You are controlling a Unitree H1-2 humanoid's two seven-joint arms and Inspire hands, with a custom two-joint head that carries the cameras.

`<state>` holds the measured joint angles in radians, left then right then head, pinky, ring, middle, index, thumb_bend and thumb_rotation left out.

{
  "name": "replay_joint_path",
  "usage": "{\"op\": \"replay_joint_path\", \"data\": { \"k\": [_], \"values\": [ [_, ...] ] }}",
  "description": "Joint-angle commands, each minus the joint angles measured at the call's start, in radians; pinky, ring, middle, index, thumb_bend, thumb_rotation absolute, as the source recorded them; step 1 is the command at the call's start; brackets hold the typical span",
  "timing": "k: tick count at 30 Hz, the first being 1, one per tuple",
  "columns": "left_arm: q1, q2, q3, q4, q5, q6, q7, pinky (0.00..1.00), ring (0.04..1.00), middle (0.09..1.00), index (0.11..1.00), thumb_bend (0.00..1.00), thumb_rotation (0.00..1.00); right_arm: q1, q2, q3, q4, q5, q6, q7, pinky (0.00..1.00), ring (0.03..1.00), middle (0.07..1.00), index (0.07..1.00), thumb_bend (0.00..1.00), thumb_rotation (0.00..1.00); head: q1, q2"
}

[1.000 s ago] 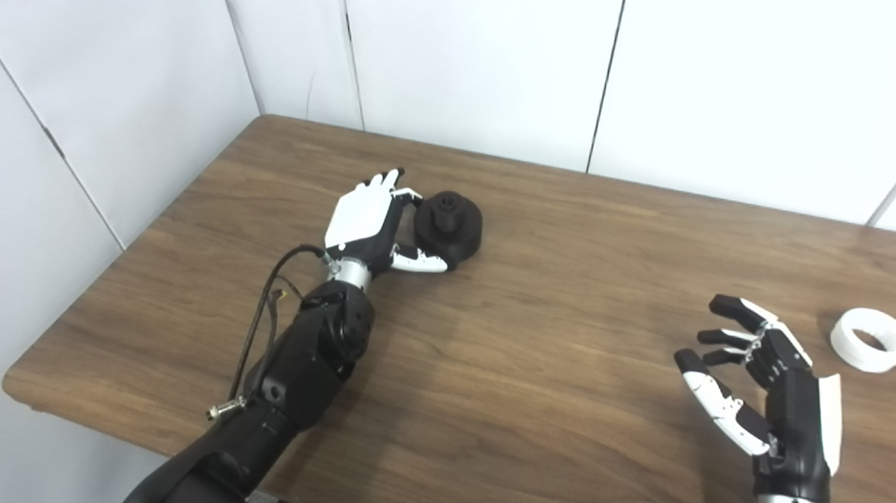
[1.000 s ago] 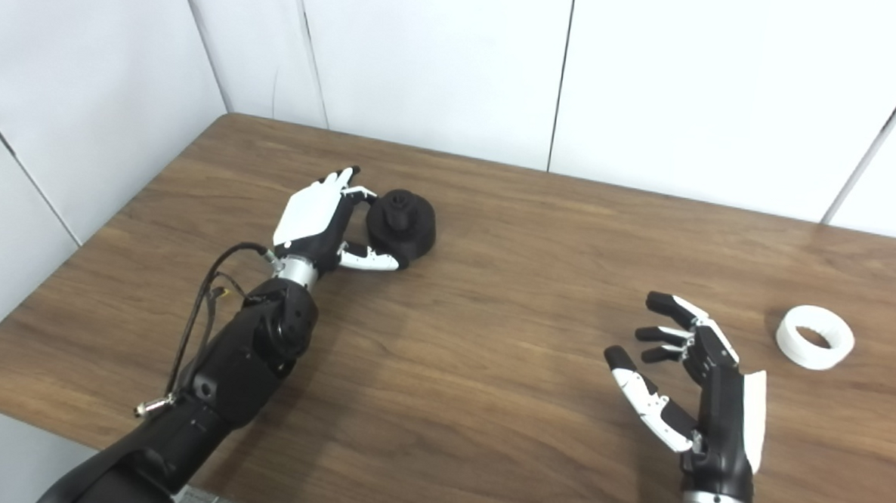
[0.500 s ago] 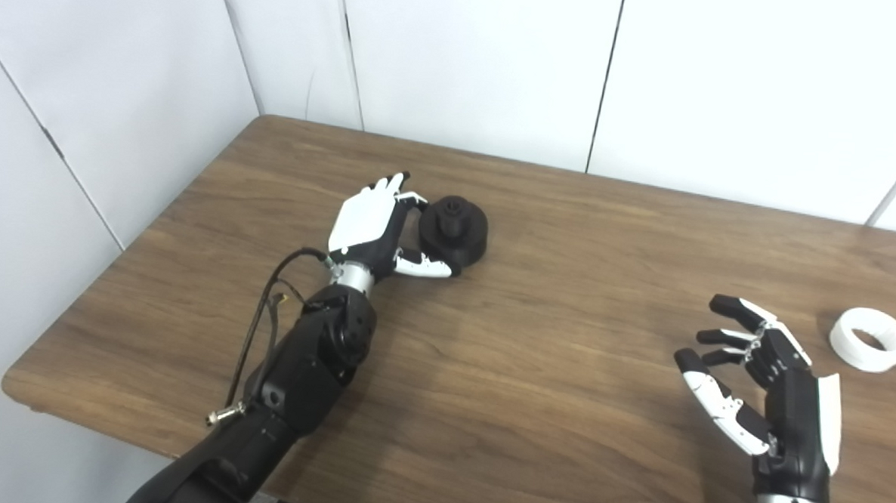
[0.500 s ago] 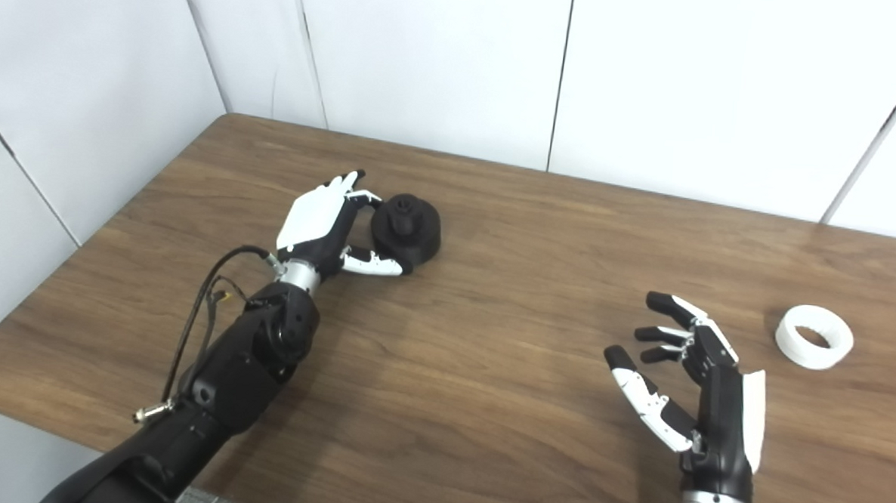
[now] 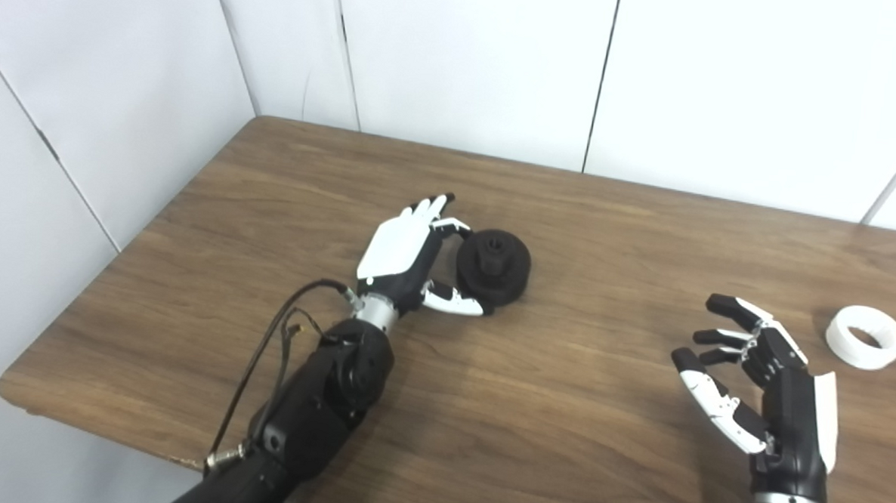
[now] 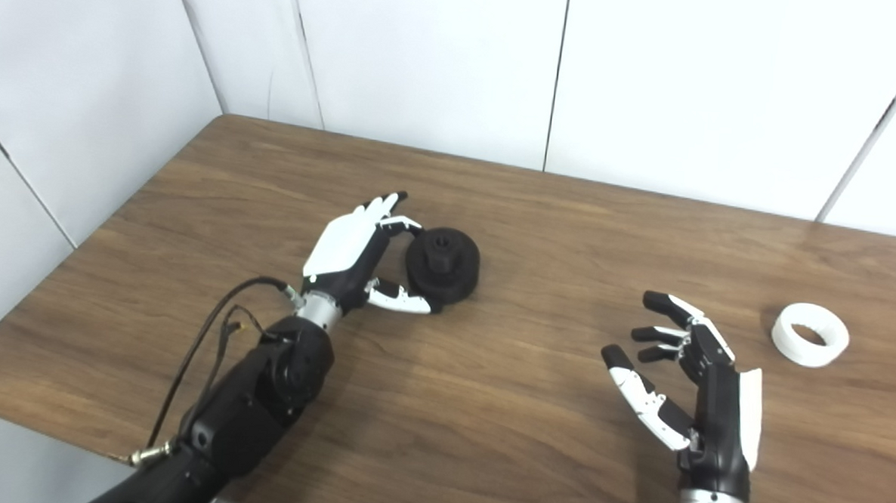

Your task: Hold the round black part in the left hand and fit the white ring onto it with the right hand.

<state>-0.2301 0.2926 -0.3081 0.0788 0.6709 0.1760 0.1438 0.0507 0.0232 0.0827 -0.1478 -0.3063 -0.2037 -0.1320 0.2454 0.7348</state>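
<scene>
Fingers (image 5: 441,206) of the left hand (image 5: 402,253) arch over the near-left flank of the round black part (image 5: 494,269), with the thumb lying low along the worktop (image 5: 533,384) at the part's base. They cup it from the side and appear to touch its rim, but I cannot tell whether they have pinched it firmly; the part seems to sit on the wood, its raised hub pointing upward. That side-on approach makes sense: clasping the outer rim would leave the hub and upper face free, which is where a ring would have to go on.

Outward from there, the left forearm reaches in diagonally from the lower left, a loose black cable (image 5: 261,364) looping beside its wrist.

On the other side, the right hand (image 5: 771,390) hovers above the worktop with its fingers spread and slightly curled, holding nothing. Its palm faces the middle of the scene, which reads as a waiting pose while the other hand works.

The white ring (image 5: 866,338) lies flat on the worktop just beyond and to the right of that hand, not touched by it and well apart from the black part. It lies with its opening up, so it could be taken by its outer wall. By my reading the task stands at its first step: securing the black part.
</scene>
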Motion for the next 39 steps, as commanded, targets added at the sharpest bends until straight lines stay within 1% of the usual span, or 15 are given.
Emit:
{"op": "replay_joint_path", "data": {
  "k": [1, 7, 13, 17, 19, 22, 25, 27, 28, 31, 33, 34, 36, 37, 39],
  "values": [
    [0.027, -0.009, -0.038, -0.033, 0.026, -0.003, -0.052, 1.00, 1.000, 1.000, 0.664, 0.94, 0.26, 0.058, -0.014, -0.006, -0.006, -0.010, -0.004, -0.001, 0.48, 0.596, 0.743, 0.710, 0.64, 0.36, -0.006, 0.002],
    [0.075, -0.020, -0.074, -0.097, 0.043, -0.011, -0.071, 1.00, 1.000, 1.000, 0.659, 0.95, 0.29, 0.058, -0.011, -0.003, -0.016, -0.023, 0.005, -0.002, 0.49, 0.599, 0.742, 0.717, 0.64, 0.36, -0.028, 0.011],
    [0.118, -0.026, -0.091, -0.171, 0.059, -0.020, -0.085, 1.00, 1.000, 1.000, 0.659, 0.95, 0.32, 0.058, 0.003, -0.002, -0.020, -0.027, 0.011, -0.012, 0.49, 0.600, 0.729, 0.719, 0.62, 0.37, -0.063, 0.020],
    [0.148, -0.023, -0.095, -0.238, 0.059, -0.015, -0.123, 1.00, 1.000, 1.000, 0.663, 0.95, 0.35, 0.055, 0.013, 0.007, -0.028, -0.041, 0.027, -0.014, 0.48, 0.600, 0.730, 0.721, 0.61, 0.37, -0.105, 0.034],
    [0.161, -0.024, -0.094, -0.261, 0.053, -0.029, -0.133, 1.00, 1.000, 1.000, 0.662, 0.95, 0.35, 0.053, 0.019, 0.010, -0.030, -0.042, 0.034, -0.016, 0.48, 0.599, 0.731, 0.724, 0.61, 0.37, -0.127, 0.038],
    [0.184, -0.027, -0.098, -0.295, 0.037, -0.043, -0.166, 1.00, 1.000, 1.000, 0.665, 0.95, 0.35, 0.051, 0.026, 0.017, -0.034, -0.055, 0.047, -0.022, 0.49, 0.604, 0.732, 0.724, 0.62, 0.36, -0.151, 0.043],
    [0.209, -0.033, -0.108, -0.330, 0.041, -0.048, -0.198, 1.00, 1.000, 1.000, 0.664, 0.96, 0.37, 0.050, 0.033, 0.023, -0.041, -0.058, 0.058, -0.026, 0.50, 0.614, 0.735, 0.726, 0.62, 0.36, -0.167, 0.047],
    [0.223, -0.036, -0.117, -0.353, 0.049, -0.050, -0.222, 1.00, 1.000, 1.000, 0.664, 0.97, 0.36, 0.048, 0.034, 0.031, -0.044, -0.073, 0.065, -0.031, 0.51, 0.616, 0.738, 0.731, 0.61, 0.37, -0.193, 0.052],
    [0.228, -0.037, -0.121, -0.360, 0.053, -0.053, -0.230, 1.00, 1.000, 1.000, 0.663, 0.98, 0.36, 0.046, 0.034, 0.034, -0.044, -0.076, 0.065, -0.033, 0.51, 0.614, 0.737, 0.731, 0.61, 0.37, -0.193, 0.052],
    [0.237, -0.037, -0.122, -0.366, 0.061, -0.067, -0.247, 1.00, 1.000, 1.000, 0.661, 0.99, 0.36, 0.043, 0.039, 0.044, -0.041, -0.085, 0.058, -0.044, 0.48, 0.599, 0.734, 0.728, 0.61, 0.36, -0.227, 0.057],
    [0.240, -0.033, -0.115, -0.363, 0.059, -0.079, -0.249, 1.00, 1.000, 1.000, 0.660, 0.99, 0.35, 0.043, 0.045, 0.053, -0.039, -0.096, 0.059, -0.052, 0.47, 0.600, 0.734, 0.728, 0.60, 0.37, -0.293, 0.043],
    [0.241, -0.031, -0.112, -0.362, 0.058, -0.084, -0.248, 1.00, 1.000, 1.000, 0.661, 0.98, 0.35, 0.044, 0.047, 0.057, -0.038, -0.100, 0.059, -0.056, 0.47, 0.602, 0.735, 0.727, 0.60, 0.36, -0.293, 0.043],
    [0.245, -0.021, -0.101, -0.361, 0.050, -0.096, -0.246, 1.00, 1.000, 1.000, 0.663, 0.98, 0.34, 0.043, 0.054, 0.068, -0.026, -0.118, 0.045, -0.073, 0.48, 0.603, 0.732, 0.724, 0.59, 0.35, -0.386, 0.022],
    [0.247, -0.017, -0.095, -0.361, 0.046, -0.101, -0.248, 1.00, 1.000, 1.000, 0.664, 0.98, 0.34, 0.043, 0.057, 0.073, -0.021, -0.126, 0.040, -0.081, 0.49, 0.601, 0.732, 0.722, 0.59, 0.34, -0.406, 0.018],
    [0.250, -0.005, -0.079, -0.362, 0.032, -0.113, -0.256, 1.00, 1.000, 1.000, 0.665, 0.97, 0.34, 0.045, 0.070, 0.087, -0.014, -0.138, 0.044, -0.095, 0.48, 0.597, 0.733, 0.721, 0.59, 0.33, -0.481, 0.006]
  ]
}}
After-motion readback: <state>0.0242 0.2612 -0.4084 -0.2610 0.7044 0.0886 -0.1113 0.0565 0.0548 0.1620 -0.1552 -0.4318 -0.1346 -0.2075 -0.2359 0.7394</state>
